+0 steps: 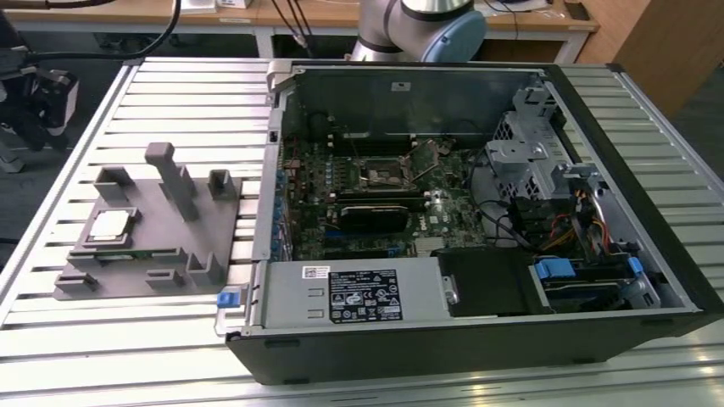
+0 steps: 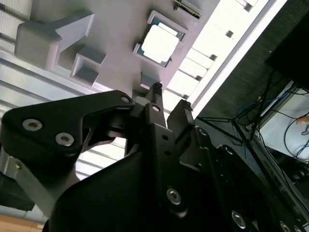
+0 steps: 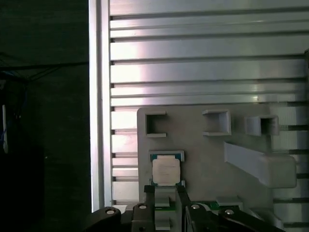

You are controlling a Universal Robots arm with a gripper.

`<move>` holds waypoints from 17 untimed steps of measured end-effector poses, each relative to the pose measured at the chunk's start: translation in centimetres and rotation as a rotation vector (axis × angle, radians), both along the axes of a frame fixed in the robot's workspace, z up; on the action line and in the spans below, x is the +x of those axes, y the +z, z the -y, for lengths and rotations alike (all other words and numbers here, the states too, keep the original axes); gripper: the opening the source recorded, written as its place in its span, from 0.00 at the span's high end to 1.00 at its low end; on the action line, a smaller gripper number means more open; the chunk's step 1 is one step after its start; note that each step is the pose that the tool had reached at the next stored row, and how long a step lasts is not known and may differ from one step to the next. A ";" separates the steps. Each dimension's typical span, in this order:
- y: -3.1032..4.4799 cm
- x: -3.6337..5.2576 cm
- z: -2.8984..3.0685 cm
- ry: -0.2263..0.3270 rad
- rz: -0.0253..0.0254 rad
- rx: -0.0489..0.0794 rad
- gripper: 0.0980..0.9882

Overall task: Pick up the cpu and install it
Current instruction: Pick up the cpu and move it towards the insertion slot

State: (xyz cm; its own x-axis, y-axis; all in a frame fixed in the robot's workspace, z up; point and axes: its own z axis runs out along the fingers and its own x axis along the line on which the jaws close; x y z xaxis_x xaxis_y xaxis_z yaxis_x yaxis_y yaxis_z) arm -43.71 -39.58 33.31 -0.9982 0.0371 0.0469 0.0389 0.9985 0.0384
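Observation:
The cpu [image 1: 110, 225] is a small square chip with a pale metal top. It lies flat in a recess of the grey plastic fixture [image 1: 169, 229] on the slatted table, at the exterior view's left. Both wrist views look down on the cpu [image 2: 159, 42] [image 3: 166, 170] and the fixture [image 2: 116, 34] [image 3: 203, 154]. My gripper [image 2: 170, 99] [image 3: 165, 192] hangs above the fixture close to the chip, apart from it. The fingers stand open with a narrow gap and nothing between them. The black square socket [image 1: 385, 174] sits on the motherboard inside the open case.
The open computer case [image 1: 476, 339] lies on its side at the exterior view's right, with a drive cage and cables inside. A green memory stick [image 1: 136, 254] [image 3: 207, 205] rests in the fixture beside the chip. Upright fixture posts [image 1: 169, 174] stand nearby. The table edge [image 3: 99, 121] is close.

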 end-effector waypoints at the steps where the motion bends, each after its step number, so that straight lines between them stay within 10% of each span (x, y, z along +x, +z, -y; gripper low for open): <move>1: -0.14 0.00 0.04 0.006 -0.0055 0.000 0.72; 7: -1.16 -0.01 0.17 0.046 -0.0211 0.000 0.46; 17: -2.88 -0.01 0.64 0.051 -0.0174 0.002 0.26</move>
State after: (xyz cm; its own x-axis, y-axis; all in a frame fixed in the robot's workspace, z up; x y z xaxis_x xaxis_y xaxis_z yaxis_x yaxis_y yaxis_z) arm -43.72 -40.22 30.43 -0.9978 -0.0139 0.0643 -0.0114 0.9991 0.0398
